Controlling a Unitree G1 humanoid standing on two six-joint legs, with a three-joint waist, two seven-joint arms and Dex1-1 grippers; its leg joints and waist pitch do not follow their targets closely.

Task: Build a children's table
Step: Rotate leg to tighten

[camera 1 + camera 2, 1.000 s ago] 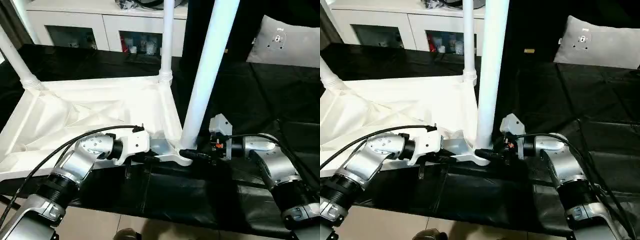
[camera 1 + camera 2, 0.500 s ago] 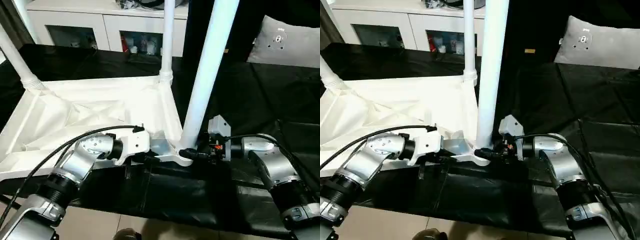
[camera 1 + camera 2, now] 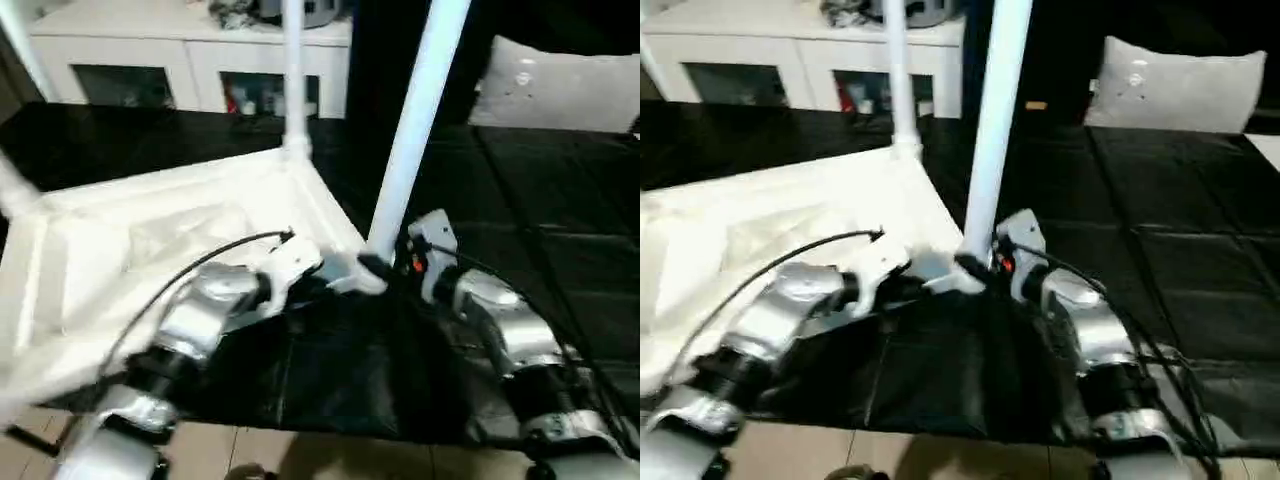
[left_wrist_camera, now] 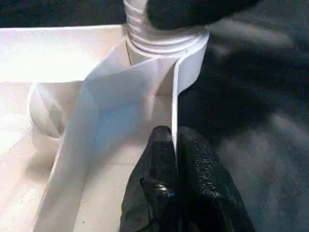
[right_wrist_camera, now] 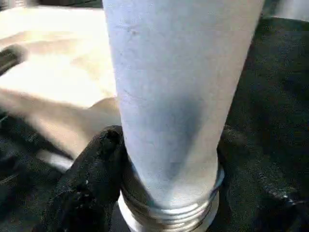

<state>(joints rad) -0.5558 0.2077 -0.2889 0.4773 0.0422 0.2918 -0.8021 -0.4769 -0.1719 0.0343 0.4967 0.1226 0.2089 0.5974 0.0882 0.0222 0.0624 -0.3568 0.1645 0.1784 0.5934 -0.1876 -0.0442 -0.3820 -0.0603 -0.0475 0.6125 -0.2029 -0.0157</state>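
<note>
The children's table lies upside down on a black mat, ribbed underside up. Its white legs stand upright in the corner sockets: one at the near right corner, one at the far corner, one at the left edge. My left gripper is shut on the thin rim of the table top beside the near right corner socket. My right gripper is closed around the base of the near right leg, one black finger pressed against each side just above the threaded collar.
A white cabinet with dark glass compartments stands behind the mat. A grey cushion lies at the back right. The black mat spreads to the right of the table. Tiled floor shows at the near edge.
The whole head view has shifted and tilted, so the camera moved. Both grippers stay at the near right corner. My right gripper's fingers have drawn in closer around the leg's base.
</note>
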